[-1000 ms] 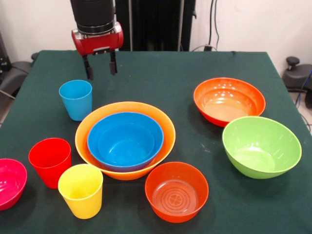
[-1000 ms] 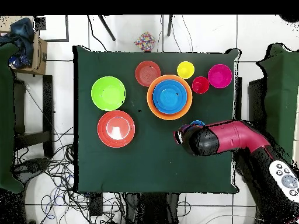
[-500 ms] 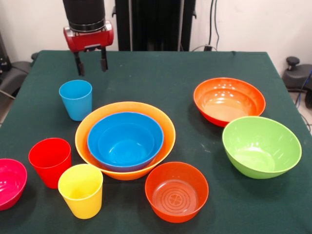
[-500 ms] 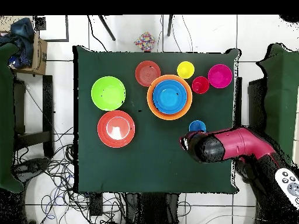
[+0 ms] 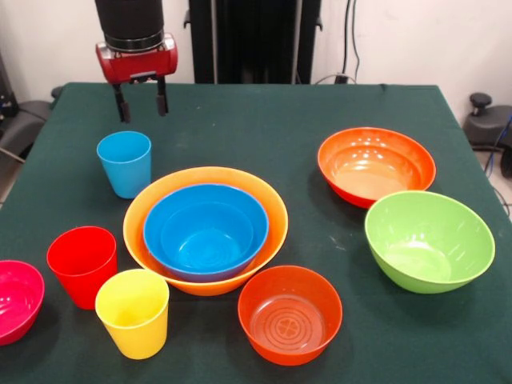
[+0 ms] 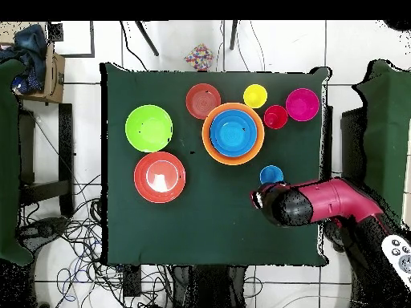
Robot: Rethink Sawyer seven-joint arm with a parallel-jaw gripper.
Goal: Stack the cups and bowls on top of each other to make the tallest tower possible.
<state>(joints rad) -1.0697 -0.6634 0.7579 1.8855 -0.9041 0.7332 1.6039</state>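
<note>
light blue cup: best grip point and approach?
Take the light blue cup by its rim, from straight above, one of the jaws inside the mouth and one outside. It stands upright, mouth up and empty, clear of the pale orange bowl. The tapered wall would probably slip in a side grip. The gripper hangs open just behind it.

We see our arm (image 5: 130,24) reach down from above. Our gripper (image 5: 141,102) hangs in the air, its two fingers (image 5: 122,104) apart, holding nothing.

Bright, even light — soft shadows, glossy glare.
</note>
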